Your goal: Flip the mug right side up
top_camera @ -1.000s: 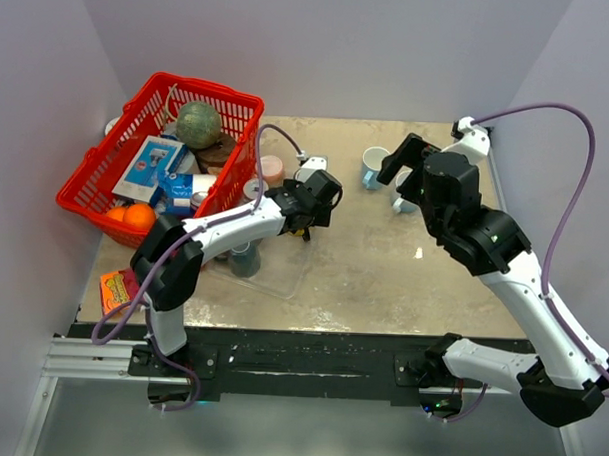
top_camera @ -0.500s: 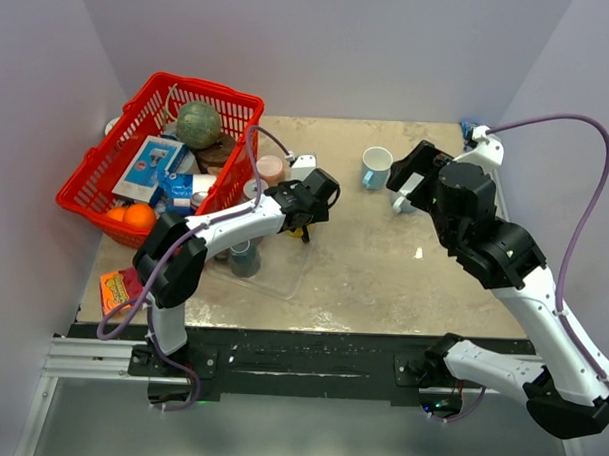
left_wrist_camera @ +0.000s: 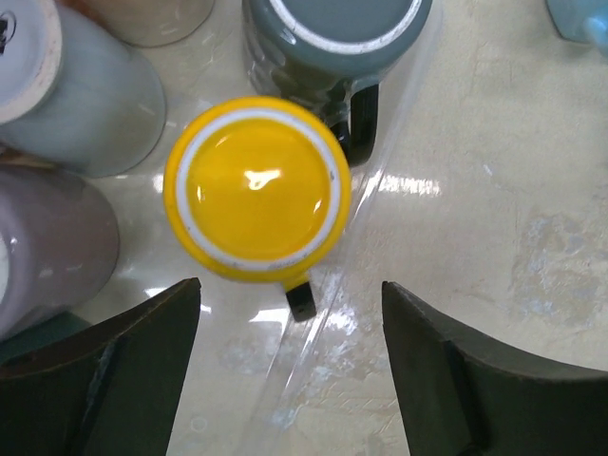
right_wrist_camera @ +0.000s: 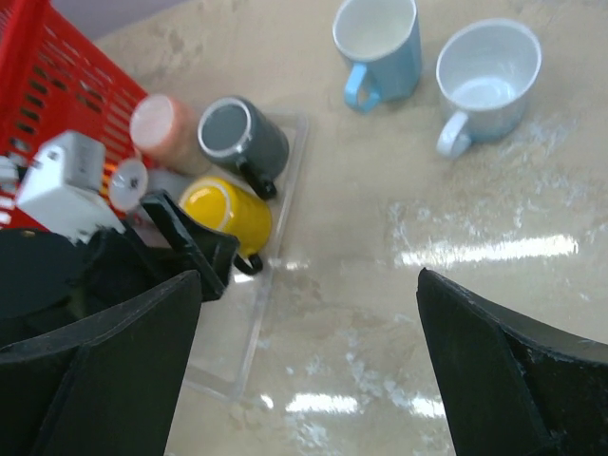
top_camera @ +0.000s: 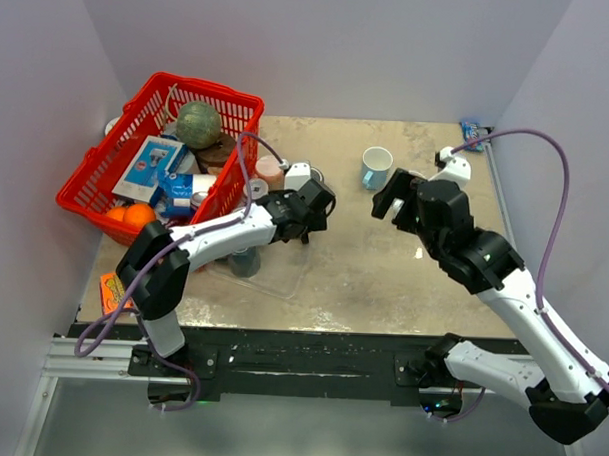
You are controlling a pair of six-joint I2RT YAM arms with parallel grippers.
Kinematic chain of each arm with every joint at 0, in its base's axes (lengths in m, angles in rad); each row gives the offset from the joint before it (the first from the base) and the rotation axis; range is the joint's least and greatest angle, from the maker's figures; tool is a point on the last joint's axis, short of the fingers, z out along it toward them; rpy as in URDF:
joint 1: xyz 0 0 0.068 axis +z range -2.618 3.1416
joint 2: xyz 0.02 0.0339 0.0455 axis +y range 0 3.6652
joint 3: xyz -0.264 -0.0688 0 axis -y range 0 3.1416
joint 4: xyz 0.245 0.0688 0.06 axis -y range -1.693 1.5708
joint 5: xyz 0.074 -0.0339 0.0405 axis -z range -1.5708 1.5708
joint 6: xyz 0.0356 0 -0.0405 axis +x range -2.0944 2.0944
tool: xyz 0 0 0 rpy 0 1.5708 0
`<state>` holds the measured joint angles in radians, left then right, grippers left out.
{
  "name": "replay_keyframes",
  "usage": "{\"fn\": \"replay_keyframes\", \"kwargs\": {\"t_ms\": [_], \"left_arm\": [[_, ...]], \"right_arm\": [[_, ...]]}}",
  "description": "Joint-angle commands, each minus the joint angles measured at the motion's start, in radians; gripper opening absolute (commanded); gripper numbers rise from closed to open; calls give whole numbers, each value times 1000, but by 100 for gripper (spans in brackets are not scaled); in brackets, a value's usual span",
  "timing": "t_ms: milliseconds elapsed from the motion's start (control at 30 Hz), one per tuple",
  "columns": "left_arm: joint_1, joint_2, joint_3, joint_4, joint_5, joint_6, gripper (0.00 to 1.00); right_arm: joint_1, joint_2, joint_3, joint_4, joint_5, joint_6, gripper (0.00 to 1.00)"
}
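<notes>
Hovering over the upturned yellow mug (left_wrist_camera: 252, 185), handle at 6 o'clock, the left gripper (left_wrist_camera: 290, 294) gapes wide, apparently to straddle it; the right gripper (right_wrist_camera: 309, 285) hangs equally wide.

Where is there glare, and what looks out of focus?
Left wrist view: bright highlight on the yellow mug, streaks on the clear tray; left fingers soft. Right wrist view: white glare band across the table, right fingers blurred. Top view: even light.
</notes>
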<state>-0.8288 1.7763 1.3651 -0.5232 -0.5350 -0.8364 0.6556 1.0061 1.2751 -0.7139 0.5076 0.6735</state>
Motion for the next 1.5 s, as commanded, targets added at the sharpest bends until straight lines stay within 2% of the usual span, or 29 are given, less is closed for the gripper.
{"fn": "replay_keyframes", "kwargs": {"t_ms": [0,167,367,500,733,933,1100,1400,1467], "left_arm": [[-70,-77,-75,61,-106,-12,83],[-82,-49,-93,88,-100,-18,85],[-81,-40,-98,106,-125,-27,76],[-79,-3,-51,94,-115,-10,73],[-72,92,-15,97,-99,-9,72],[-47,115,-38,173,-102,42,70],[-43,112,-43,206,-129,69,63],[-18,107,-87,249,-86,66,52],[-13,101,-101,250,-85,56,44]], "right_arm": [[3,-112,-188,135,-113,-29,99],[3,-169,-247,145,-133,-84,99],[2,-254,-273,160,-204,-89,99],[2,-285,-263,128,-185,-89,99],[1,-313,-284,96,-182,-72,99],[1,-310,-339,111,-181,-35,99],[2,-302,-402,125,-196,9,98],[1,-297,-415,136,-181,31,97],[3,-294,-416,137,-179,31,97]]}}
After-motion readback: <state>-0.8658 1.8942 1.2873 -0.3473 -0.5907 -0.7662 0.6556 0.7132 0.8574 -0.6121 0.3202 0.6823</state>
